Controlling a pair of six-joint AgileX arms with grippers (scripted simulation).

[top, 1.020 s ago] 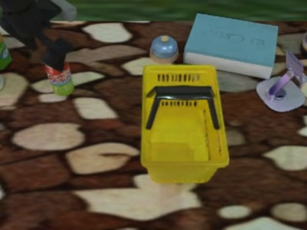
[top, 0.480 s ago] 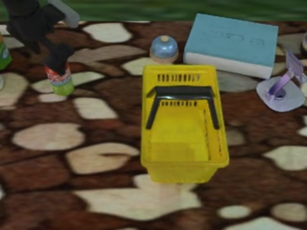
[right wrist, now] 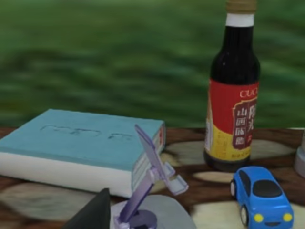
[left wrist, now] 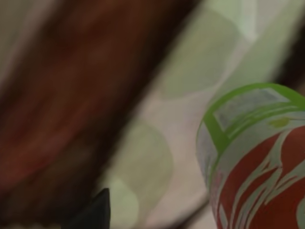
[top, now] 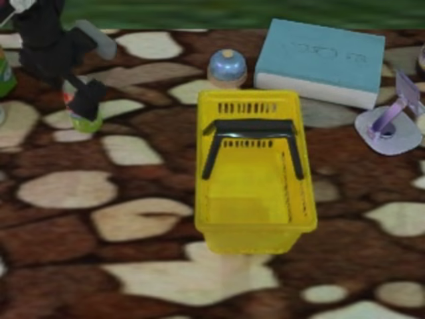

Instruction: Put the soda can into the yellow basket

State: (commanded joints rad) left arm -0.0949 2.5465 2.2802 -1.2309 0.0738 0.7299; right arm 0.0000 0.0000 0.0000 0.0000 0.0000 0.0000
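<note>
Dropping lower vs 1s ago, left claw (top: pixel 85 106) now covers soda can (top: pixel 85 121).

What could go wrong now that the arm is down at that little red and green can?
The left gripper sits low over the soda can; a skewed grip could tip it. Carrying it to the yellow basket, it may hit the raised dark handle. The right gripper is parked near the purple stand.

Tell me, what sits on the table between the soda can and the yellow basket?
Nothing: in the top view the stretch from the can, under the left gripper, to the basket is bare patterned table.
</note>
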